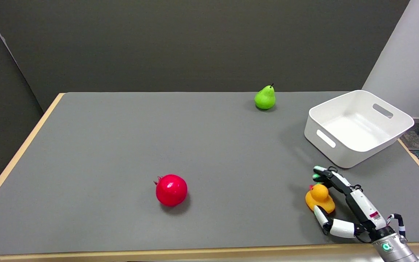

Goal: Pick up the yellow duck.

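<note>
The small yellow rubber duck with an orange-red beak (318, 198) sits upright on the grey table top with a pale wooden edge (122, 145), in the lower right of the frame, its beak turned toward the left. The robot's right black-and-white hand (342, 203) reaches in from the lower right corner on a white arm with a silver wrist bearing a green light. The hand is spread around the duck: the long fingers (326, 176) arch over and behind the duck's head toward the upper side, their tips above the head, while the thumb (320, 215) lies along the duck's lower side, at or touching its base. The duck stands between thumb and fingers, still resting on the table. Whether the fingers press on the duck cannot be told; the grasp does not look closed, and the hand reads as open about the duck.

A white rectangular plastic bin with slot handles (398, 134) stands in the right of the frame, above the hand and apart from it. A glossy red pomegranate (171, 190) lies at lower centre, well to the left of the duck. A bright green pear with a dark stem (265, 97) stands upright at upper centre, near the table's far edge.
</note>
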Action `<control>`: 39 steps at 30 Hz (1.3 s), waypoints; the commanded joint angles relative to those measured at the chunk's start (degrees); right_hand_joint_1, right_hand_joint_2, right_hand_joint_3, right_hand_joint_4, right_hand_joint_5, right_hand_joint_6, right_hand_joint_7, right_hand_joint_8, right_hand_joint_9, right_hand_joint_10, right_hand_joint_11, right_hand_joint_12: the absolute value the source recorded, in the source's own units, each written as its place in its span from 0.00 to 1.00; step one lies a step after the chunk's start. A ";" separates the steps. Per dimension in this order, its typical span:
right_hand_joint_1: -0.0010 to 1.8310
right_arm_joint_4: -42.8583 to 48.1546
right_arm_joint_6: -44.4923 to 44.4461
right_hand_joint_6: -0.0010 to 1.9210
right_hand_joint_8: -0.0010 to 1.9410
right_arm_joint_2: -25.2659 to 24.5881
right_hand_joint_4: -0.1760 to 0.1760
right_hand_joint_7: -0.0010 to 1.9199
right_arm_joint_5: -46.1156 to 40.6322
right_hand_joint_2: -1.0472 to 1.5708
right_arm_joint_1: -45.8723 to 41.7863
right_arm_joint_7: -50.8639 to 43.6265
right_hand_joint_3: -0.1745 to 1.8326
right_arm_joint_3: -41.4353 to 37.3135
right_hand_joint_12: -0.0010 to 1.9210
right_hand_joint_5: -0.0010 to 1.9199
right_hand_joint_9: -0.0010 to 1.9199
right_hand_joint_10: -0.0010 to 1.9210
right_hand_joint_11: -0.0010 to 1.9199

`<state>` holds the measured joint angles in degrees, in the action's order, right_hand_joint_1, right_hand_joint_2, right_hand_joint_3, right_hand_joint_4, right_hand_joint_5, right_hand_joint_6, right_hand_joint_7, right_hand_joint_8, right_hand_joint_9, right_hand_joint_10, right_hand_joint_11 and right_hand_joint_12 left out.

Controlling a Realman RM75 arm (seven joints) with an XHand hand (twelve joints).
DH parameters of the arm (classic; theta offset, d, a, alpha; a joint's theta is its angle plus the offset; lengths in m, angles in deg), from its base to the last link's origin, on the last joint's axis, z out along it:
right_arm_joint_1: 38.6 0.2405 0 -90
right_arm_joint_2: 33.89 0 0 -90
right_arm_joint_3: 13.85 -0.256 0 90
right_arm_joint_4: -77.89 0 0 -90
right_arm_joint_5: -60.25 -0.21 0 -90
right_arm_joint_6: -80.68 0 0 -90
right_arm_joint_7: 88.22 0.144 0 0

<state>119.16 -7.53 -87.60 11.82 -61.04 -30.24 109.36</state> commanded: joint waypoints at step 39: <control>0.62 25.51 27.58 0.79 0.85 1.86 0.12 0.39 14.70 0.86 18.67 -23.25 0.22 -30.04 1.00 0.28 0.41 0.97 0.14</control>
<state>123.49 -9.60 -89.07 15.68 -49.26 -32.10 103.24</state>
